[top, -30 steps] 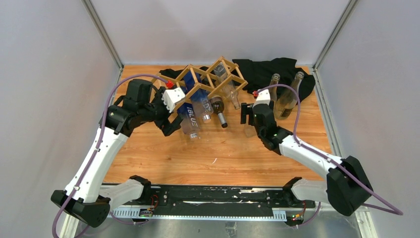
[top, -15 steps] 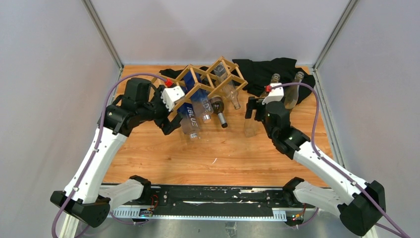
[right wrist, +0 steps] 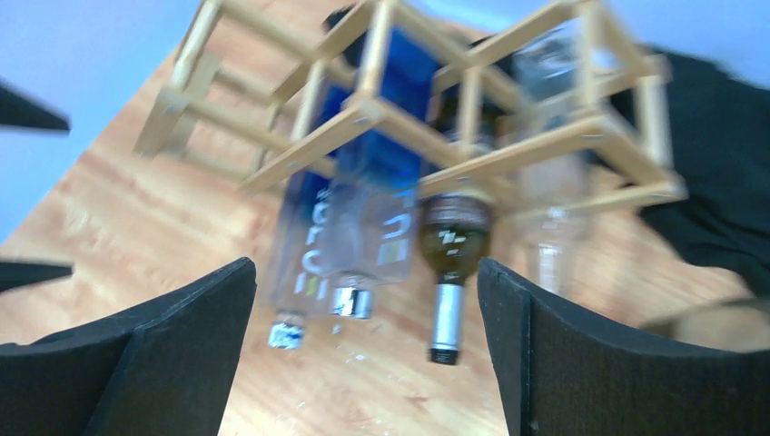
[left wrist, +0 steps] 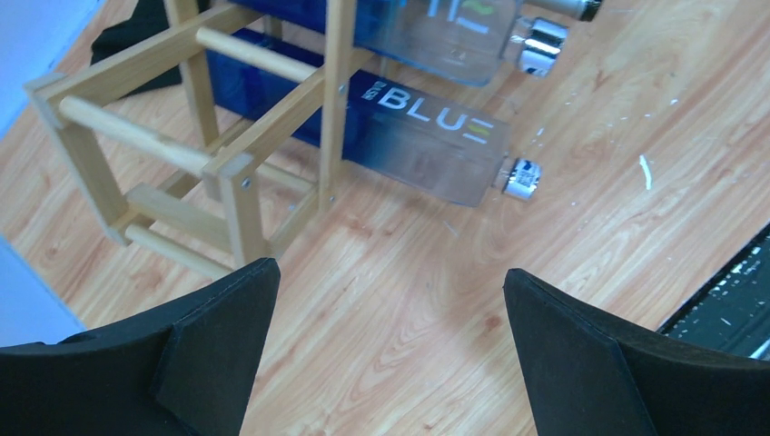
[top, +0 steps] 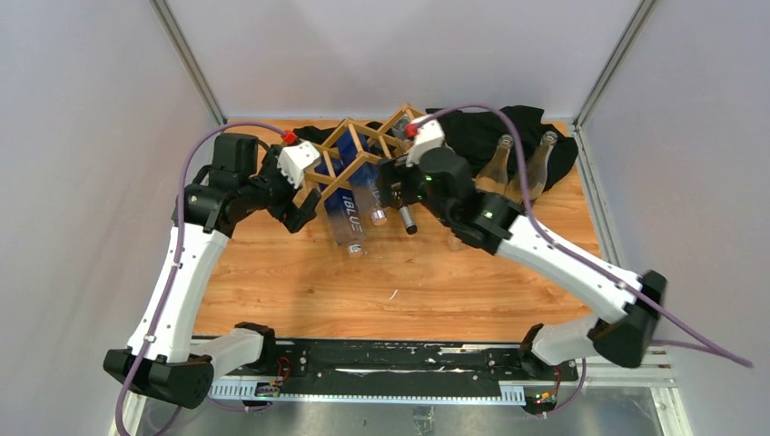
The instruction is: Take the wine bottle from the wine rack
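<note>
Seen from above, the light tan wooden lattice wine rack [top: 350,145] sits at the far middle of the orange-brown wooden table [top: 409,272]. A crumpled black cloth [top: 490,127] lies behind it, and bottle necks jut from its diamond cells toward the near edge. The left gripper [top: 300,195] hangs at the rack's left end, its jaws apart and empty. The right gripper [top: 392,189] hovers over the rack's middle, just above the dark glass wine bottle with a silver-foiled neck [top: 406,216], which lies in the rack. A pair of pale glass bottles [top: 538,168] stands upright well to the right, at the cloth's edge. From the left wrist, the black fingers [left wrist: 218,354] are spread wide with only bare boards between them. Beyond them are the rack's end frame [left wrist: 227,154] and a blue-and-clear bottle lettered BLUE [left wrist: 427,141] lying in a lower cell, its silver cap toward the table. A second blue-tinted bottle [left wrist: 454,27] lies just beside it. The right wrist's blurred view shows that gripper's fingers [right wrist: 163,363] also set wide, clamped on nothing. Ahead of them the wine bottle [right wrist: 454,236] rests in a cell right of the rack's centre with its neck pointing out, between the second blue-tinted bottle and a clear glass bottle [right wrist: 545,209].
</note>
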### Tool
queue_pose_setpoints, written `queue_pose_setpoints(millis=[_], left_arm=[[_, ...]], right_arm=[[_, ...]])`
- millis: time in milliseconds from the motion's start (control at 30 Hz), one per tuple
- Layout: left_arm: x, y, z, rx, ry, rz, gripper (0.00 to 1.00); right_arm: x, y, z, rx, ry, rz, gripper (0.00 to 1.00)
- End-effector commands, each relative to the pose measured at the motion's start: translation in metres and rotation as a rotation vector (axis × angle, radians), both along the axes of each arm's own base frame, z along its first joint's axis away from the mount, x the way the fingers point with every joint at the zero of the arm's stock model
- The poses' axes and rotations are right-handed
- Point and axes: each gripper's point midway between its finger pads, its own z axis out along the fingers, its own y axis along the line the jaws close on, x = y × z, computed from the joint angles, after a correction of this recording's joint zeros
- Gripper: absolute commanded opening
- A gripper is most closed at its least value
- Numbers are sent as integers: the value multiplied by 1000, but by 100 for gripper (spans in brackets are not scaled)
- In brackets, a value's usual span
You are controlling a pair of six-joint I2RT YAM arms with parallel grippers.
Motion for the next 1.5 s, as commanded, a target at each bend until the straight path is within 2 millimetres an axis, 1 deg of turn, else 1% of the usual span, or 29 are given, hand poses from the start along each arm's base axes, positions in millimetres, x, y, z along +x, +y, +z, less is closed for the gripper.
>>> queue_pose_setpoints(millis=[0,33,67,100,133,233,300,467,600,900,1133,1167,1233,1400,1467], left_arm=[[8,15,-2,19,-17,13,100],[10,20,-5,27,-16,21,100],[11,24,-8,32,-11,27,99],[12,26,-11,38,-7,28,99],[14,31,-14,41,1,37,99],[14,38,-22,56,16,34,97],[13,39,-25,64,20,27,97],[8,37,-31,64,24,1,97],[6,35,-31,53,24,-9,97],[2,32,-33,45,23,-26,97],[-1,32,-32,44,12,-31,97],[-2,32,-31,43,11,-33,96],[-2,32,-31,43,9,-32,96],[-4,33,-30,48,0,-32,96],[-4,33,-30,52,-4,-33,96]], right_arm=[[-19,61,-49,-74,193,185,96],[-17,72,-63,-96,233,202,96],[-15,78,-64,-96,244,209,97],[-12,84,-69,-108,263,216,97],[-8,89,-77,-125,284,216,98],[5,100,-97,-135,359,222,99],[18,98,-104,-114,396,205,100],[42,98,-116,-83,451,189,100],[53,96,-132,-59,511,185,100],[67,107,-160,35,627,209,100],[73,121,-167,106,672,234,100],[73,123,-168,113,675,239,98],[74,127,-168,125,677,244,93],[71,140,-169,128,672,277,69],[70,147,-166,123,667,292,59]])
